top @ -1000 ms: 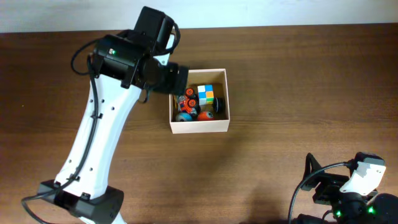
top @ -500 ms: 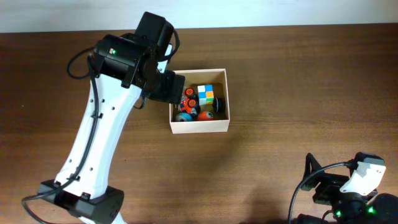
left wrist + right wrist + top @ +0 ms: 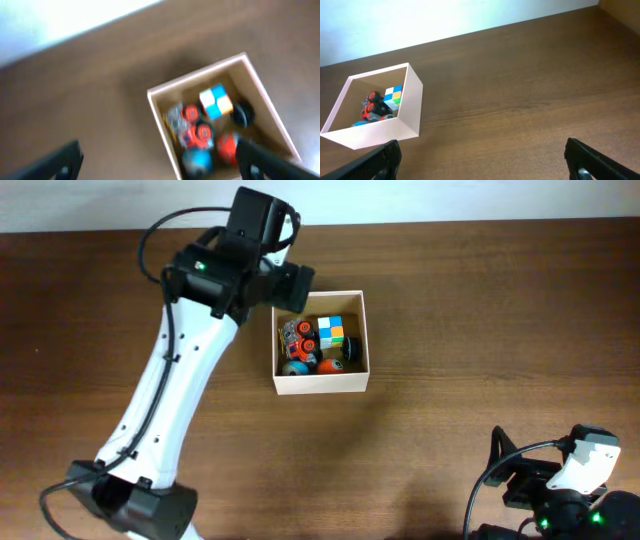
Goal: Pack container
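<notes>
I note the container (image 3: pixel 322 384), toys (image 3: pixel 318 345) inside, by the middle of the table's (image 3: pixel 480 300) far edge, the left gripper (image 3: pixel 162 162) wide open and empty over its far-left corner, seemingly for drop-ins, and the right gripper (image 3: pixel 482 160) likewise agape and empty, parked clear at the near-right corner.

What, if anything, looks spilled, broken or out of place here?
Nothing stands out. The container sits flat on the table with its walls intact, and the colour cube and other small toys all lie inside it.
</notes>
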Robot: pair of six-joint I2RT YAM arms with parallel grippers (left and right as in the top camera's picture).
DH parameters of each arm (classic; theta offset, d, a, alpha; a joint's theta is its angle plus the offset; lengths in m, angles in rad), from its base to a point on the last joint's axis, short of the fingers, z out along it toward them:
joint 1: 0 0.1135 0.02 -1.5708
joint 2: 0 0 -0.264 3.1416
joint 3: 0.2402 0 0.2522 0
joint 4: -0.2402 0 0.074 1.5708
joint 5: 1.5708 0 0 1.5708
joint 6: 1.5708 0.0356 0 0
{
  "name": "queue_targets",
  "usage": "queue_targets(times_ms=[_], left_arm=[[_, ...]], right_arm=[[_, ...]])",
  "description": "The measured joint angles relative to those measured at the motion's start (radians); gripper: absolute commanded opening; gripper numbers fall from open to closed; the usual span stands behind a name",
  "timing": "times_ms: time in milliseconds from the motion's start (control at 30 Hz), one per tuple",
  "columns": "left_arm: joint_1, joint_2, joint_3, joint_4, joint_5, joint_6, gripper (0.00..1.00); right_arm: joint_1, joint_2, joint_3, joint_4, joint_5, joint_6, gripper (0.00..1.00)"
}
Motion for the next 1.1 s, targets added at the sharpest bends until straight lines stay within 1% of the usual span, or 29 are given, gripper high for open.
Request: queue_targets(times_ms=[67, 200, 300, 467, 567, 767, 867, 1100], left_arm=[[0.004, -0.041, -0.096, 0.117, 0.000, 0.032, 0.99], [0.047, -0.189, -0.364, 0.388, 0.016, 0.077, 0.99], [0.137, -0.331, -0.594, 0.570, 0.072, 0.093, 0.99], [0.304, -0.544, -0.950, 0.824, 0.177, 0.102, 0.99], [0.373, -0.669, -1.129, 0.929, 0.212, 0.102, 0.99], [0.443, -0.957, -1.433, 1.092, 0.245, 0.105, 0.99], [0.456, -1.093, -1.557, 1.173, 0.249, 0.106, 0.99], [0.457, -1.400, -1.791, 1.299, 0.261, 0.106, 0.99]], right_arm=[[0.000, 0.000, 0.000, 0.000, 0.000, 0.000, 0.99], [0.000, 0.000, 0.000, -0.001, 0.000, 0.000, 0.99], [0.000, 0.000, 0.000, -0.001, 0.000, 0.000, 0.99], [0.000, 0.000, 0.000, 0.000, 0.000, 0.000, 0.99], [0.000, 0.000, 0.000, -0.001, 0.000, 0.000, 0.99], [0.000, 0.000, 0.001, -0.001, 0.000, 0.000, 0.99], [0.000, 0.000, 0.001, 0.000, 0.000, 0.000, 0.99], [0.000, 0.000, 0.001, -0.001, 0.000, 0.000, 0.99]])
